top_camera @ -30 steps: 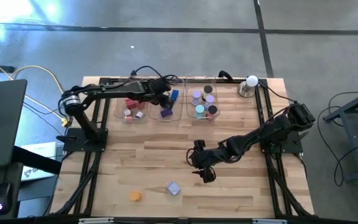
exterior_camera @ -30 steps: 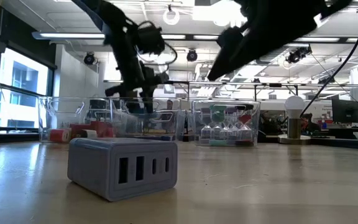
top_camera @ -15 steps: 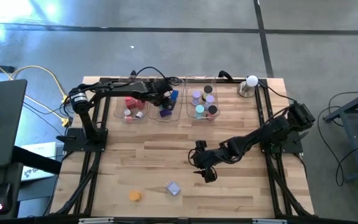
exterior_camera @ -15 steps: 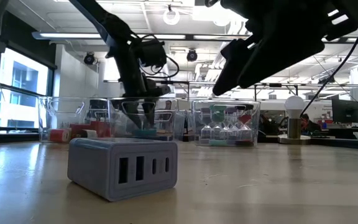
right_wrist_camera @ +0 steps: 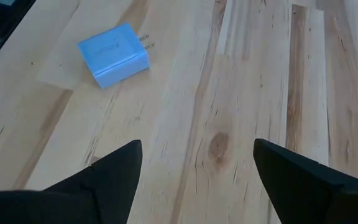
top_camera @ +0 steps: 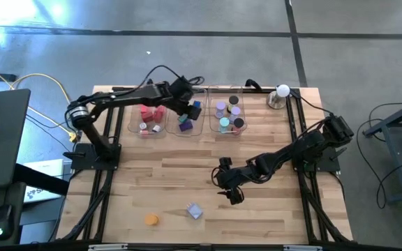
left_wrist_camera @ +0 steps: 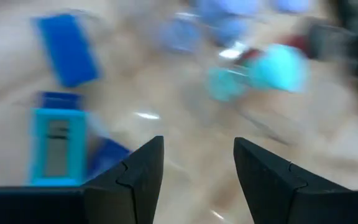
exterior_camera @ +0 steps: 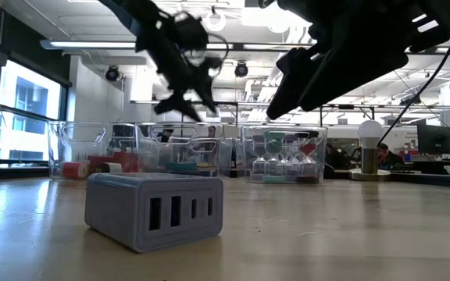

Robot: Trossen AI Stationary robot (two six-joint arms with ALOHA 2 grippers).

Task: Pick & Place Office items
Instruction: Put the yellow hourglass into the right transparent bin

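Observation:
Three clear trays stand along the far edge: the left tray (top_camera: 147, 120) with red and pink pieces, the middle tray (top_camera: 187, 129) with blue, teal and purple blocks, the right tray (top_camera: 229, 131) with lilac, teal and black discs. My left gripper (top_camera: 187, 103) hangs open above the middle tray, nothing between its fingers (left_wrist_camera: 142, 168); a teal block (left_wrist_camera: 55, 146) and a blue block (left_wrist_camera: 67, 50) lie below it. An orange disc (top_camera: 151, 219) and a pale blue block (top_camera: 195, 210) lie on the table near the front edge. My right gripper (top_camera: 230, 195) hovers open just beyond the pale blue block (right_wrist_camera: 114, 55).
A white ball on a metal base (top_camera: 281, 94) stands at the far right corner. Bare wood (top_camera: 159, 174) stretches between the trays and the two loose pieces. In the low view the pale blue block (exterior_camera: 155, 211) shows several slots on its near face.
My left gripper has opened over the middle tray, then risen out of it and tipped more level. A teal piece that was under its fingers now lies in the tray.

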